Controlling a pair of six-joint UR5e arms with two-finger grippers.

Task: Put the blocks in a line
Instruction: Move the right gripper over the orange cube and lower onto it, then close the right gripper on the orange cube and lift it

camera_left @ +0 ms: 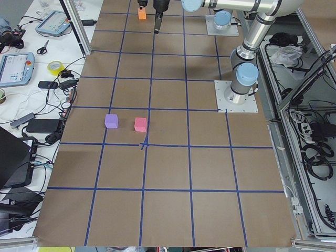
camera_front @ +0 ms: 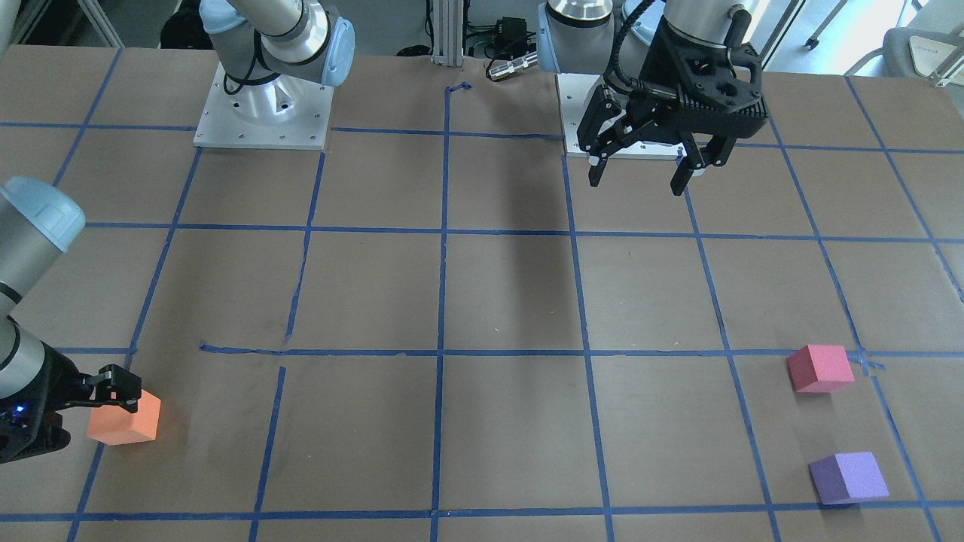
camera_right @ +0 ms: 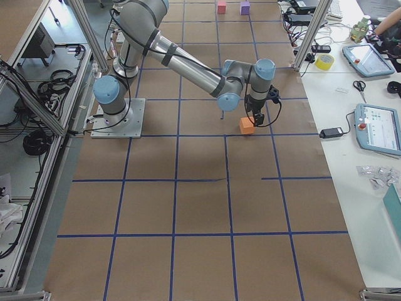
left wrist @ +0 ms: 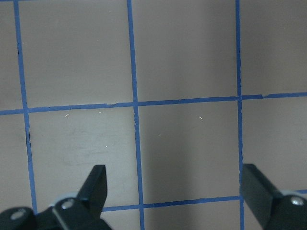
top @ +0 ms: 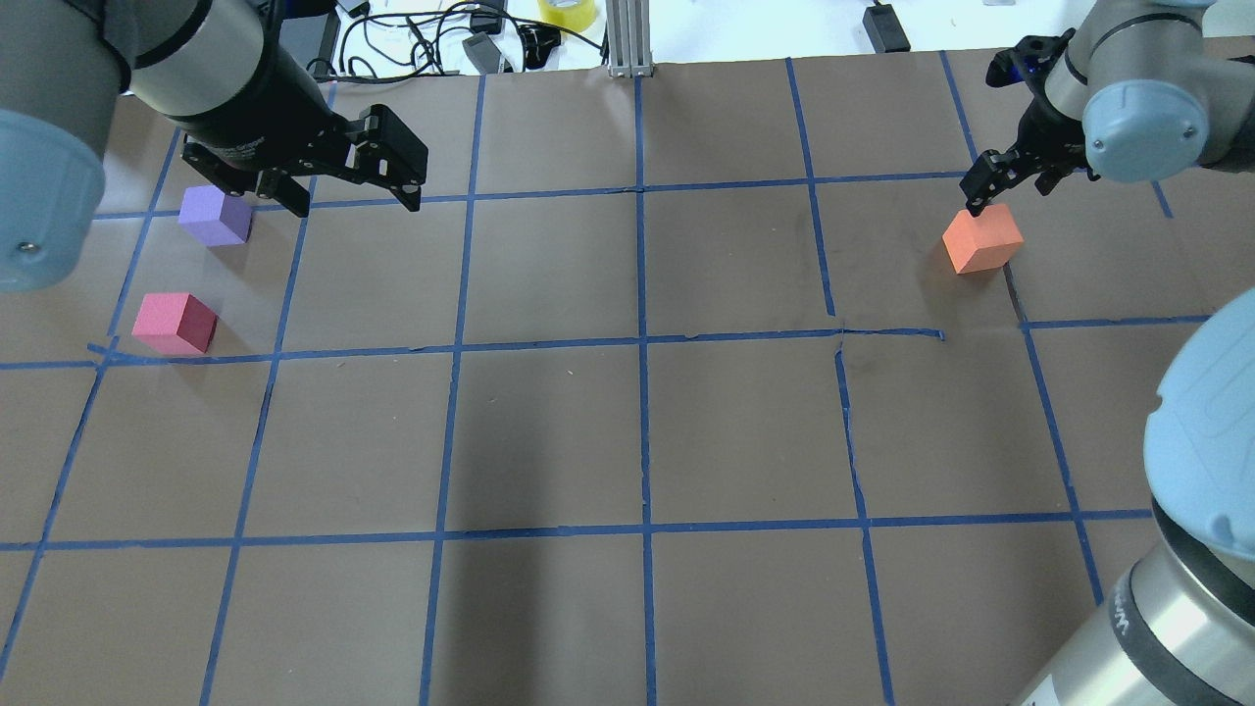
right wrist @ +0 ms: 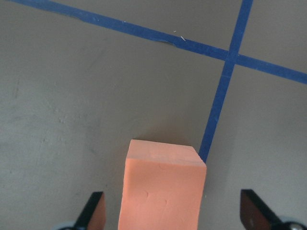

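The orange block (camera_front: 128, 421) (top: 983, 240) sits on the brown table at the robot's right. My right gripper (top: 990, 191) is open and low over it. In the right wrist view the orange block (right wrist: 163, 187) lies between the two fingers, with a gap on each side. The pinkish-red block (camera_front: 819, 369) (top: 175, 324) and the purple block (camera_front: 849, 478) (top: 215, 216) rest close together at the robot's left. My left gripper (camera_front: 636, 181) (top: 353, 201) hangs open and empty well above the table, apart from both. The left wrist view shows only bare table between its fingers.
Blue tape lines (top: 642, 343) grid the table. The two arm base plates (camera_front: 263, 113) stand at the robot's edge. Cables and a yellow tape roll (top: 567, 12) lie beyond the far edge. The right arm's links (camera_right: 188, 63) stretch across the table's right side.
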